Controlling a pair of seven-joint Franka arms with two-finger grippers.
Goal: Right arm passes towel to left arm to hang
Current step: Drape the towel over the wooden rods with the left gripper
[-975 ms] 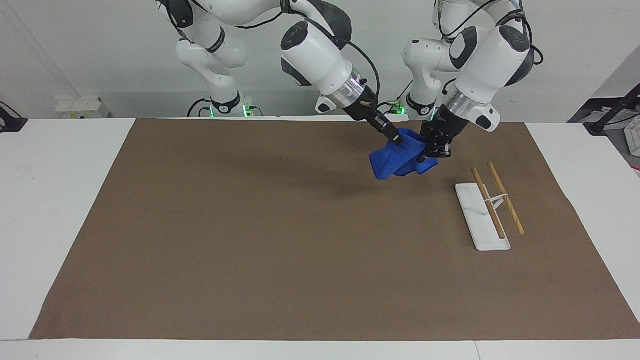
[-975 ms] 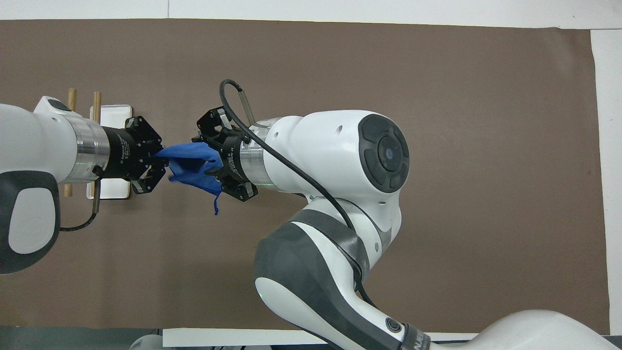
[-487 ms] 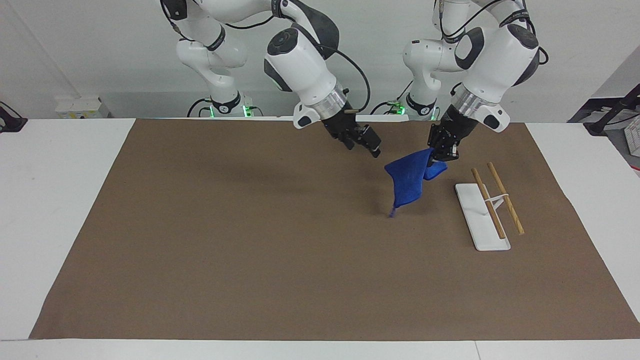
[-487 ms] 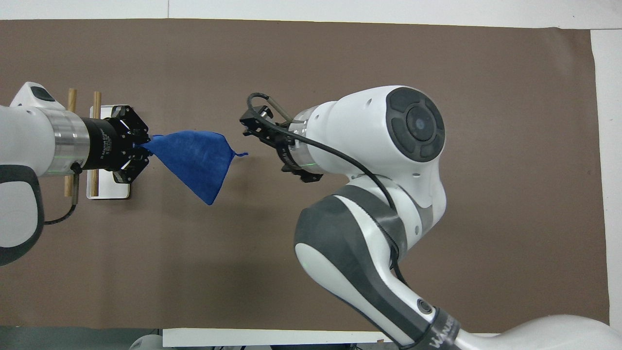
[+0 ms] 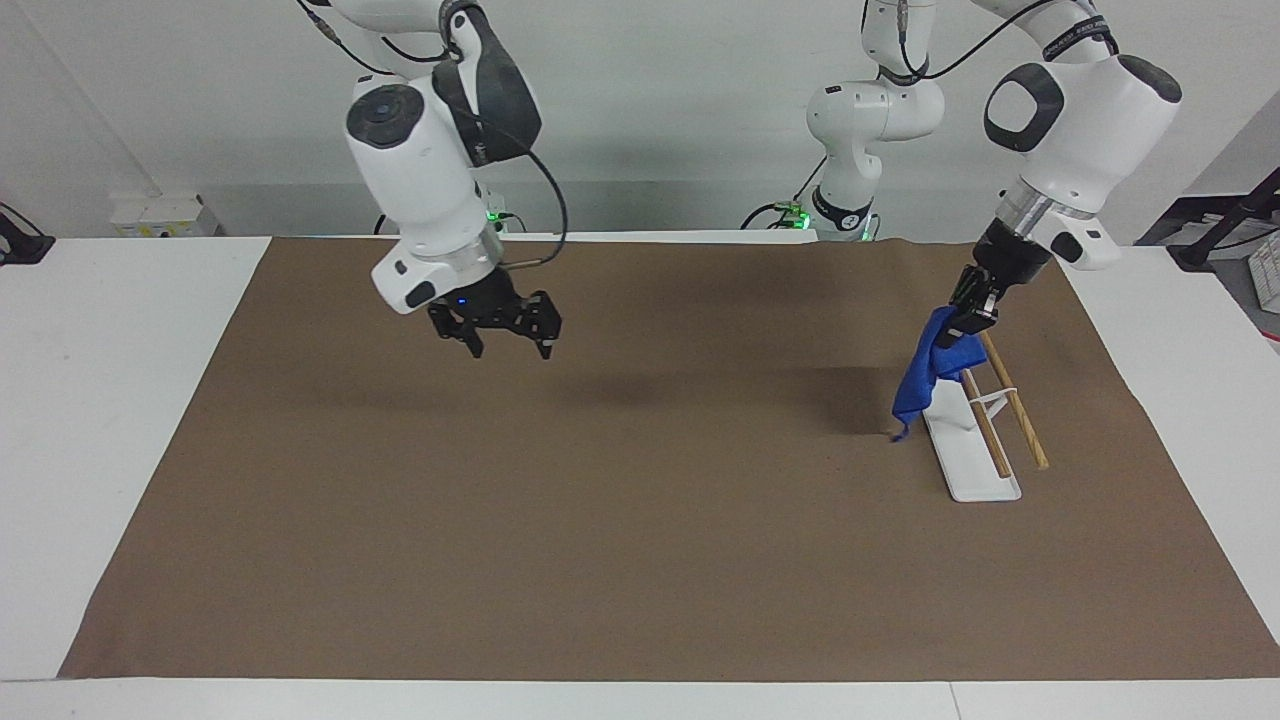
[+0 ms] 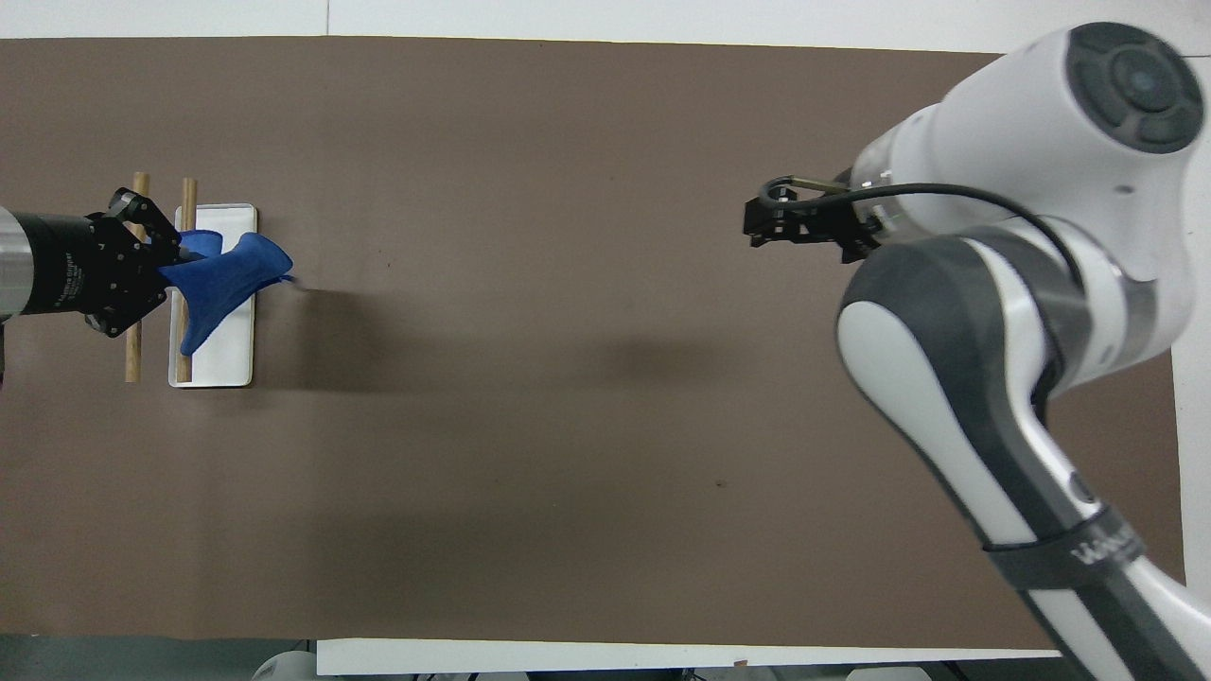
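Observation:
My left gripper (image 5: 972, 312) is shut on one end of the blue towel (image 5: 928, 372) and holds it up over the white rack (image 5: 965, 440) with its two wooden bars (image 5: 1012, 398). The towel hangs down over the rack's end nearer the robots, its loop tag dangling just above the mat. In the overhead view the towel (image 6: 222, 276) lies across the rack (image 6: 216, 350), and the left gripper (image 6: 151, 270) is over the bars. My right gripper (image 5: 497, 330) is open and empty, raised over the mat toward the right arm's end; it also shows in the overhead view (image 6: 795, 227).
A brown mat (image 5: 620, 520) covers the table between white margins. The rack stands toward the left arm's end of the mat.
The right gripper let go of the towel and swung away toward its own end. The left gripper carried the towel from mid-air over to the rack.

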